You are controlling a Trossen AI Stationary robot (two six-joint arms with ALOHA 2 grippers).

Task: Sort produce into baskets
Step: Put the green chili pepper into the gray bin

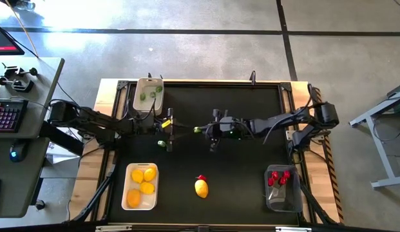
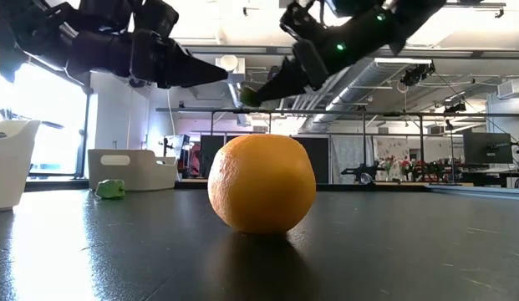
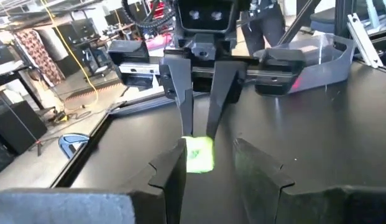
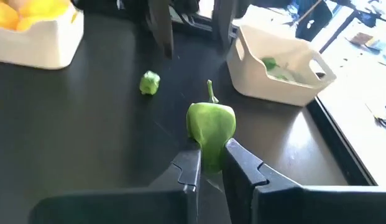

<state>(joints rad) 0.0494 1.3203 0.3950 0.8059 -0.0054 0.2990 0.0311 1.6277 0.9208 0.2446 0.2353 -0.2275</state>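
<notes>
My right gripper (image 4: 211, 152) hangs over the table's middle, shut on a green pepper (image 4: 211, 124); the pepper also shows in the high view (image 1: 197, 129). My left gripper (image 3: 211, 168) faces it from the table's left, open, a short way off and touching nothing. A small green piece (image 4: 149, 83) lies on the mat below them. The beige tub (image 1: 149, 95) at the far left holds green pieces. The white tray (image 1: 142, 187) holds several lemons. The clear bin (image 1: 281, 188) holds red pieces. An orange (image 1: 201, 188) and a red piece (image 1: 201, 178) lie near the front edge. My right gripper pinches the pepper's blunt end (image 4: 211, 149) between its two fingers. The fingers come from the table's right, slanting a little down. The pepper is lifted clear of the mat, its stem (image 4: 211, 90) pointing away from the fingers toward my left gripper.
In the low view the loose orange (image 2: 262, 184) stands close in front. The loose orange and red piece lie on the black mat (image 1: 245, 167) between tray and bin. A desk with a keyboard (image 1: 9, 116) stands beyond the table's left edge.
</notes>
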